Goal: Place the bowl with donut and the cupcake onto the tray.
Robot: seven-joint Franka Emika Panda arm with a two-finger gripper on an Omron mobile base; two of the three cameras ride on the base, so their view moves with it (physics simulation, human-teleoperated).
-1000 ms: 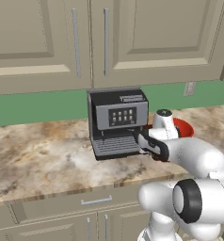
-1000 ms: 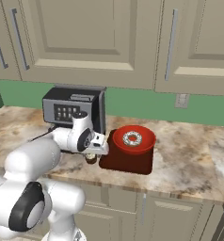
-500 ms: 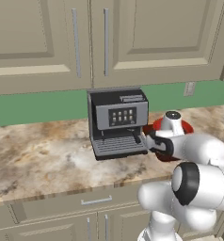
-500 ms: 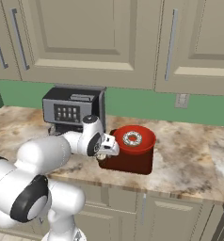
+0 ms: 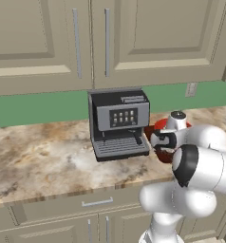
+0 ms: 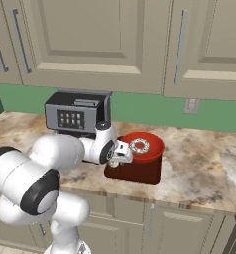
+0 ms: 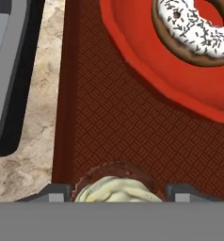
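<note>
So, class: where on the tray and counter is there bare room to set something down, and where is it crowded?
The tray has a bare strip between the bowl and the cupcake. The counter left of the coffee machine is open. It's crowded where the gripper straddles the cupcake.

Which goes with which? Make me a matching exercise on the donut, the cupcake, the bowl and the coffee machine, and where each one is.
1 donut
2 cupcake
3 bowl
4 coffee machine

a on the counter beside the tray
b inside the bowl
c on the tray, between the finger tips of the gripper
d on the tray, holding the donut

Pairs: 1-b, 2-c, 3-d, 4-a
</note>
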